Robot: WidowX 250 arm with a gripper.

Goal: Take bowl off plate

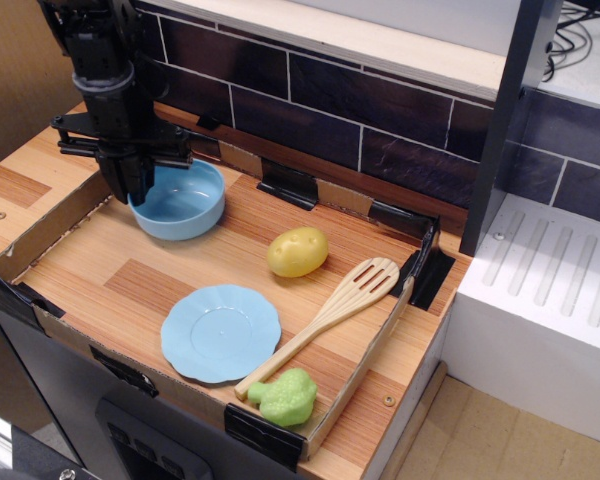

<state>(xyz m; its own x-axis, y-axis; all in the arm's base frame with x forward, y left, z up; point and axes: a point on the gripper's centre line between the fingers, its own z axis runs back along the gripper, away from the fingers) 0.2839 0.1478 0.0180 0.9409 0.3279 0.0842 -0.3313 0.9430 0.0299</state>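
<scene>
The light blue bowl (pixel 183 200) stands at the back left of the wooden tray, well apart from the plate. The flat light blue plate (pixel 220 332) with its scalloped rim lies bare near the tray's front edge. My black gripper (pixel 133 188) comes down from above at the bowl's left rim, and its fingers appear closed on that rim. The fingertips are partly hidden by the bowl's wall.
A yellow potato (pixel 298 251) lies mid-tray. A wooden slotted spatula (pixel 325 320) lies diagonally to the right of the plate. A green broccoli toy (pixel 283 396) sits in the front corner. Low cardboard walls (pixel 42 234) edge the tray, and a dark tiled wall (pixel 360 110) stands behind it.
</scene>
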